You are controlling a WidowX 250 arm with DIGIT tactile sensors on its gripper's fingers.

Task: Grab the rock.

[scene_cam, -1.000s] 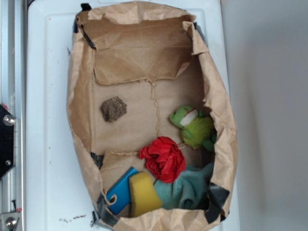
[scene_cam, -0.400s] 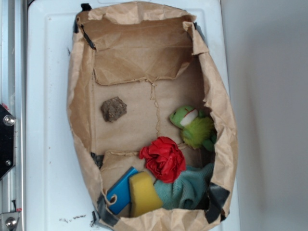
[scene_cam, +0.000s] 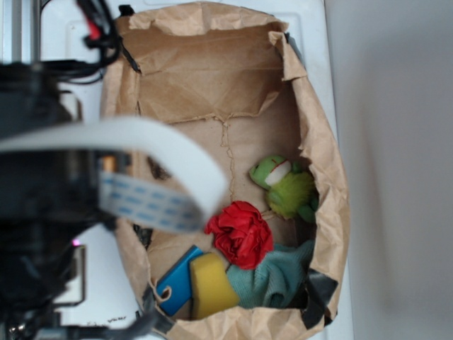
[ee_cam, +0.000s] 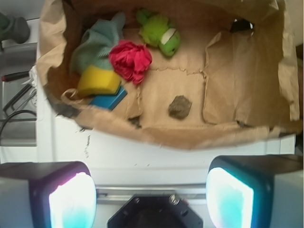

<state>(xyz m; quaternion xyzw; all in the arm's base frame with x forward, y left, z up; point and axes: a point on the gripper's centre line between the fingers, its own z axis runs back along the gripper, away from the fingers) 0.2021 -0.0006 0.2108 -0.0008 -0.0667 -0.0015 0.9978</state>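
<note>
The rock, a small rough grey-brown lump, lies alone on the floor of the open brown paper bag, seen in the wrist view just beyond the bag's near wall. My gripper is open, its two lit fingers wide apart and nothing between them. It hangs over the white surface outside the bag, short of the rock. In the exterior view my arm and its white ribbon cable fill the left side and cover the rock's place.
Inside the bag are a green frog plush, a red fabric flower, a yellow sponge, a blue block and a teal cloth. The bag's crumpled near wall stands between gripper and rock.
My arm has swung into the exterior view from the left and now covers the rock, which lay in plain sight before. The bag's contents have not moved.
</note>
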